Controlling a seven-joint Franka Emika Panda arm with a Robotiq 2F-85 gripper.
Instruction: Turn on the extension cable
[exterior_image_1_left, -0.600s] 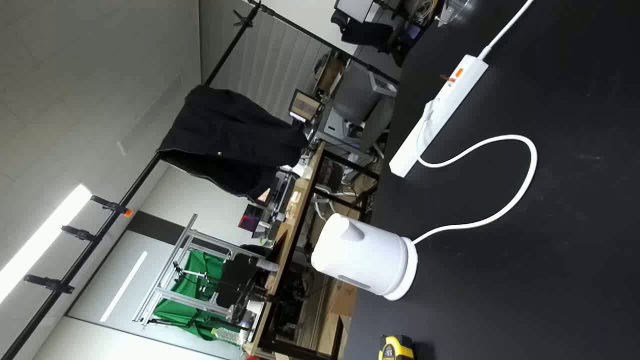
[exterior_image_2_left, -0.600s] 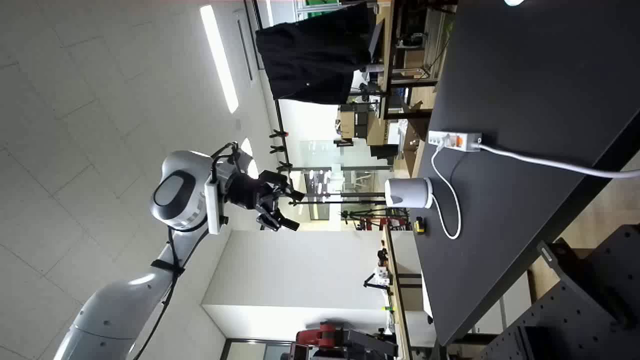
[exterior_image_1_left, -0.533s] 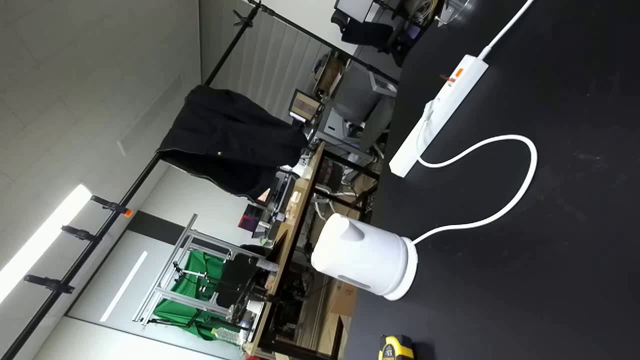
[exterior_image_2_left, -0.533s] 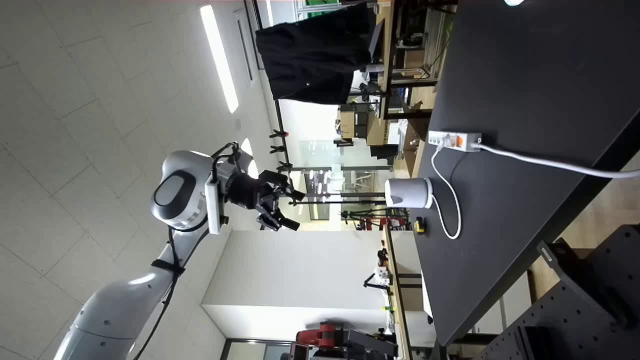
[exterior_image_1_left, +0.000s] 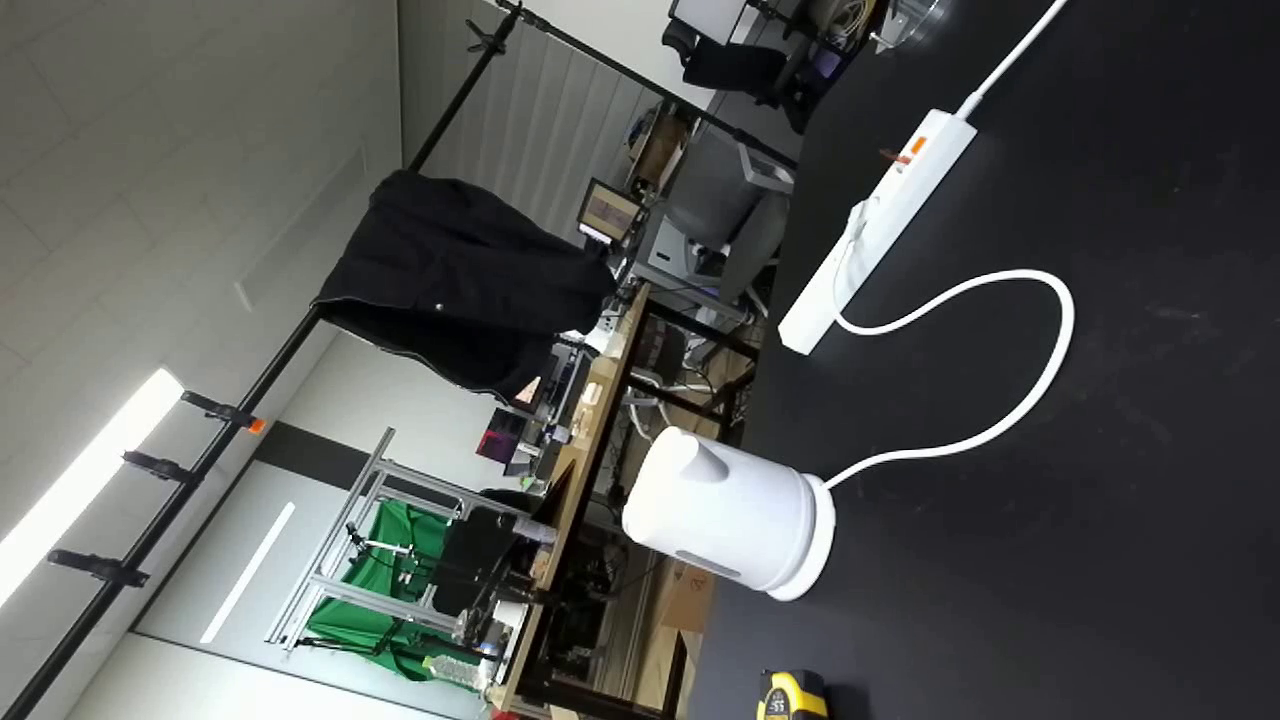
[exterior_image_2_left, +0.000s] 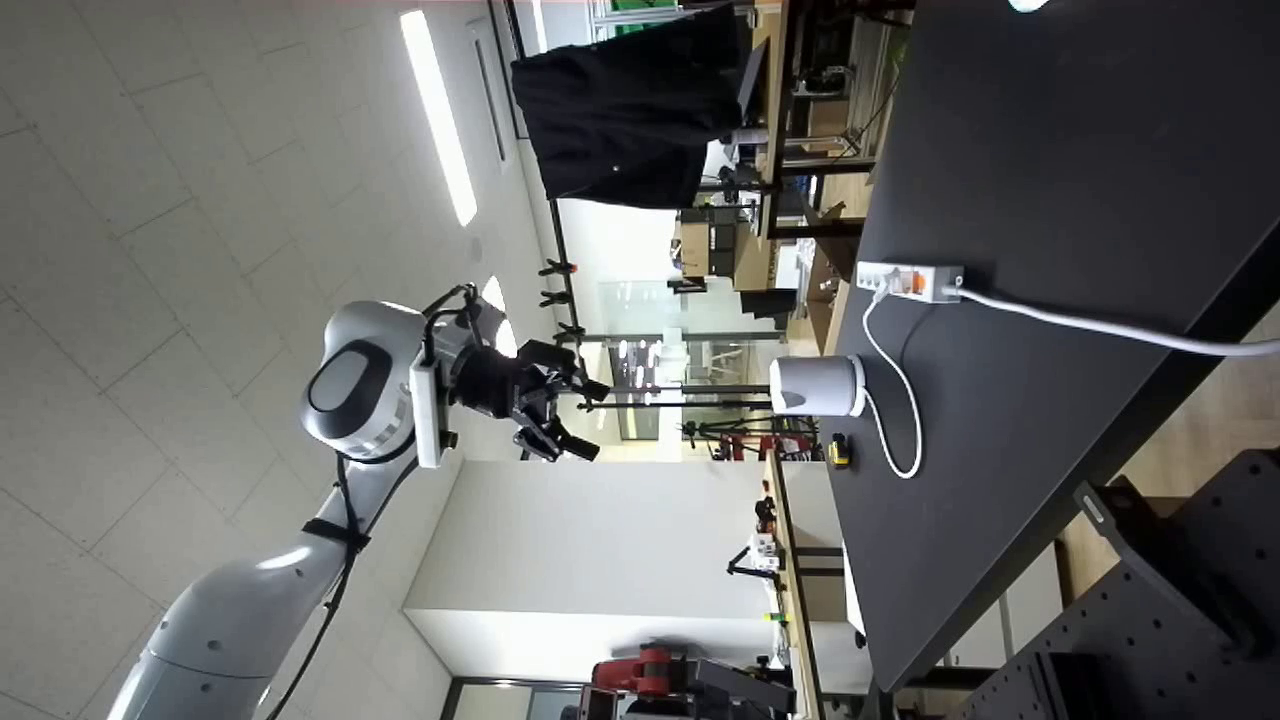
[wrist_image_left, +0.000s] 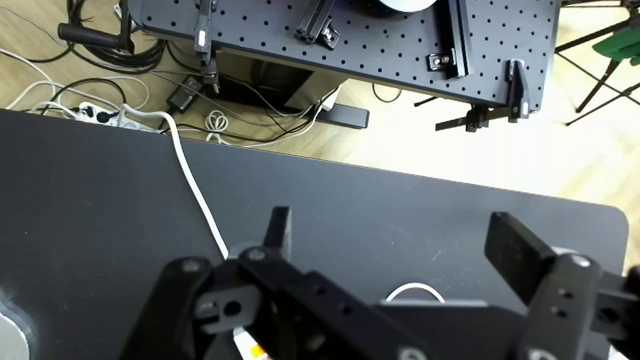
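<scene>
The extension cable (exterior_image_1_left: 890, 225) is a long white power strip on the black table, with an orange switch mark and a thick white cord at one end. It also shows in an exterior view (exterior_image_2_left: 940, 285) and partly in the wrist view (wrist_image_left: 244, 344), where my gripper hides most of it. A small reddish-brown piece sticks out beside the orange mark. I cannot tell the switch's position. A white plug sits in the strip. My gripper (exterior_image_2_left: 591, 421) is open and empty, high above the table and well apart from the strip. Its spread fingers show in the wrist view (wrist_image_left: 390, 215).
A white kettle (exterior_image_1_left: 735, 510) stands near the strip, also in an exterior view (exterior_image_2_left: 815, 387); its curved cord runs to the strip's plug. A yellow-black tape measure (exterior_image_1_left: 793, 697) lies beyond it. A perforated dark platform (wrist_image_left: 380, 55) stands past the table edge. Exterior pictures lie sideways.
</scene>
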